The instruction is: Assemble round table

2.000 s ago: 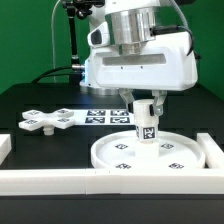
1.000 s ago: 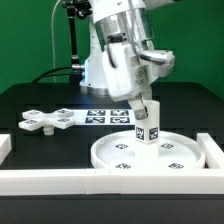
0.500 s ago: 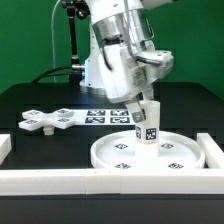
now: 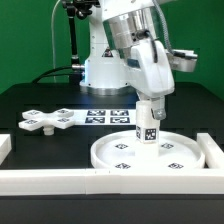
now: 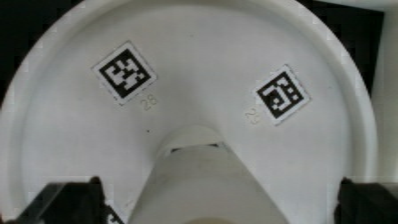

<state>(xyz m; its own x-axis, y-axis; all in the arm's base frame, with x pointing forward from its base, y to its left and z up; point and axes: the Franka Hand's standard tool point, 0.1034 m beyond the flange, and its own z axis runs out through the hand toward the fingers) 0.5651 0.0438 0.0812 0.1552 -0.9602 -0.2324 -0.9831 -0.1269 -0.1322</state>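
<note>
The short cylindrical leg [image 4: 147,125] stands upright with its long axis vertical on the large rimmed round disc [image 4: 175,152], planted near the disc's middle, and the disc lies flat on the black bench [image 4: 40,98] with its rim up and nothing else inside it but its own square tags. The gripper [image 4: 151,104] hangs over the leg's top with its jaws spread wide — released, flanking the leg rather than pinching it. The cross-shaped base [image 4: 50,120] lies flat, well apart from the disc toward the exterior view's left, and the marker board [image 4: 108,116] lies behind the disc — between it and the arm's foot.
</note>
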